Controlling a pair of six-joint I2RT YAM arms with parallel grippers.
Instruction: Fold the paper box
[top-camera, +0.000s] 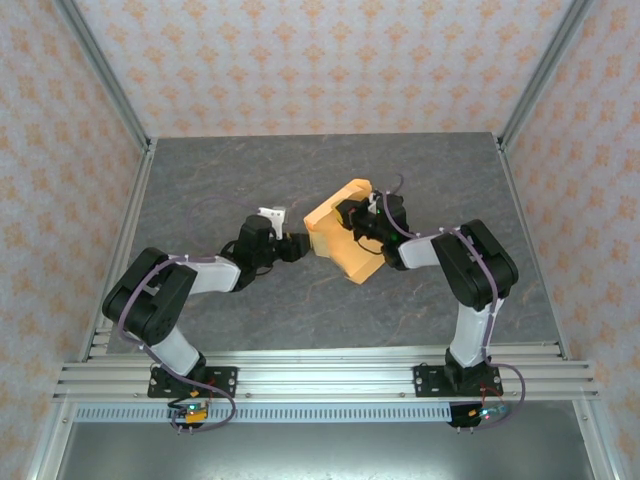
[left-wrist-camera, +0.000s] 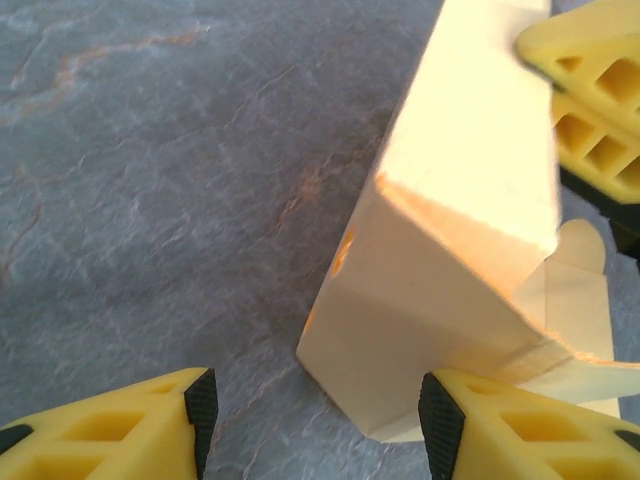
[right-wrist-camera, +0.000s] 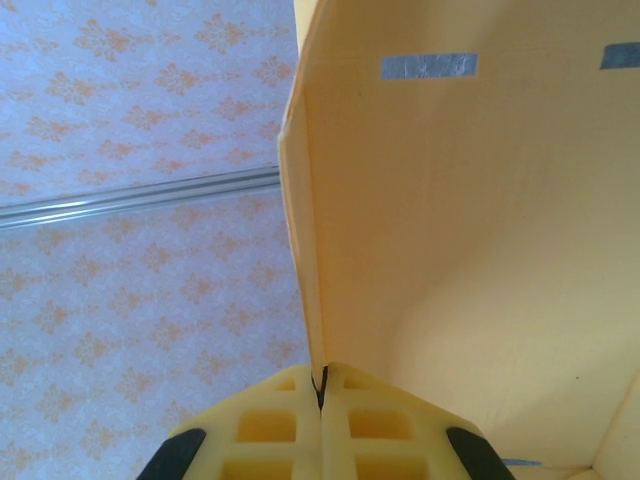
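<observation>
left arm (top-camera: 165, 290), right arm (top-camera: 470, 265): black links, pale grey sleeves | cables (top-camera: 125, 312): purple-grey, strung along each arm | bases (top-camera: 193, 382): black plates, lower edge of frame | left gripper (left-wrist-camera: 318, 420), right gripper (right-wrist-camera: 322, 385): yellow fingers (left-wrist-camera: 100, 440) with lattice cut-outs, black tip pads (left-wrist-camera: 203, 405) | white bracket (top-camera: 271, 215) at left wrist, centre-left

Grey table (top-camera: 250, 170) (marbled) between patterned walls (top-camera: 320, 60).

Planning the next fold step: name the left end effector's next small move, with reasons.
Probably ease the left end effector forward to close on the paper box's near corner. Its jaws stand open with that corner between them, the right end effector is shut on a panel, steadying the box, and a tab lies untucked.
</observation>
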